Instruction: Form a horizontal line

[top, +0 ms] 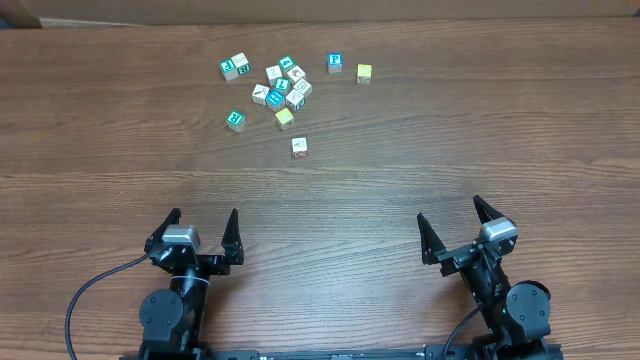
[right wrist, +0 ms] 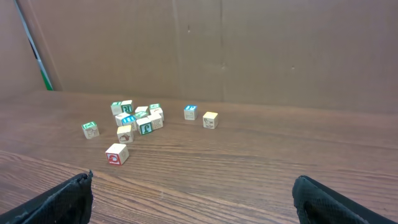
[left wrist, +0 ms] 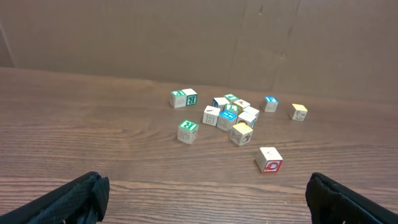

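Lying scattered, small printed cubes (top: 276, 97), woodgrain table (top: 450, 150)

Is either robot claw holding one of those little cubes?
No, the left gripper and right gripper stand open and empty, apart from the cubes.

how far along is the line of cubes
Nothing is done: the cubes lie in a loose jumble, a red-marked cube apart, no row formed. Nothing is in hand: the left gripper and right gripper are open, empty, far from them. The whole line is left.
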